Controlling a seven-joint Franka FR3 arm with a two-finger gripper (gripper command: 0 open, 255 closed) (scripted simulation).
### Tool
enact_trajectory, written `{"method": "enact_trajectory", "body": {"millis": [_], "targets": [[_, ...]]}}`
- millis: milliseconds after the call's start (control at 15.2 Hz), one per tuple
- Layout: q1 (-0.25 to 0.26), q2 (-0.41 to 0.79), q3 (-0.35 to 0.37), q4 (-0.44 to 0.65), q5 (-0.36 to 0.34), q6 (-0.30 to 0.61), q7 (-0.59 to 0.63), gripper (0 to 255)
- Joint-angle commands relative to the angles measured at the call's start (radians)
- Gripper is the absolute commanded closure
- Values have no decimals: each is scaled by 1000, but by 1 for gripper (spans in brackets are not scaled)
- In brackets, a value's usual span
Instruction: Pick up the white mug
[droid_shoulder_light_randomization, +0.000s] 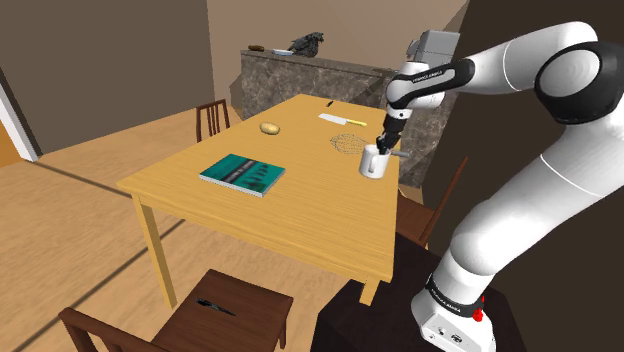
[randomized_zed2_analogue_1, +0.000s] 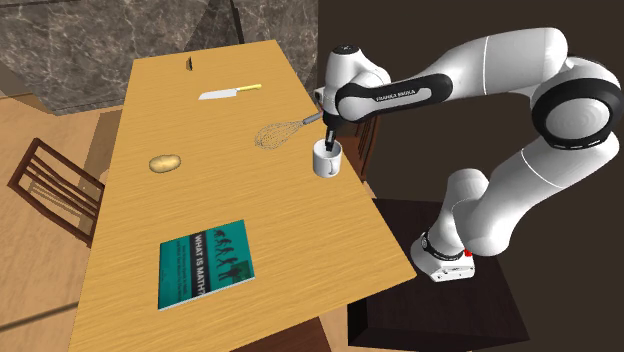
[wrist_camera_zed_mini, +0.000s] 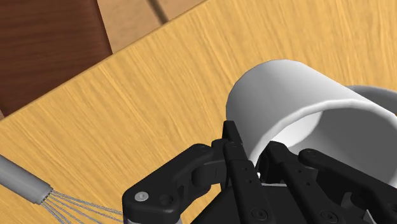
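Observation:
The white mug (droid_shoulder_light_randomization: 372, 162) (randomized_zed2_analogue_1: 327, 160) (wrist_camera_zed_mini: 299, 102) is near the wooden table's (droid_shoulder_light_randomization: 300, 225) edge closest to the arm, beside a wire whisk (droid_shoulder_light_randomization: 347, 143) (randomized_zed2_analogue_1: 280, 133). My black gripper (droid_shoulder_light_randomization: 385, 140) (randomized_zed2_analogue_1: 329, 138) (wrist_camera_zed_mini: 259, 168) comes down onto it from above. In the wrist view the two fingers are shut on the mug's wall at the rim, one finger (wrist_camera_zed_mini: 234, 156) outside and the other inside. The mug looks tilted against the fingers. I cannot tell whether its base touches the table.
On the table lie a teal book (droid_shoulder_light_randomization: 242, 174) (randomized_zed2_analogue_1: 204, 262), a potato (droid_shoulder_light_randomization: 269, 128) (randomized_zed2_analogue_1: 164, 162) and a knife (droid_shoulder_light_randomization: 340, 119) (randomized_zed2_analogue_1: 228, 93). Chairs (droid_shoulder_light_randomization: 212, 118) (droid_shoulder_light_randomization: 235, 310) stand around it. A stone counter (droid_shoulder_light_randomization: 300, 75) runs behind the far end.

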Motion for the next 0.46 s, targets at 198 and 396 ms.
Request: {"method": "enact_trajectory", "body": {"millis": [198,396], "targets": [[-1,-22,10,48,-5,-69,7,255],[-1,-27,12,60,-5,-85,8,255]]}}
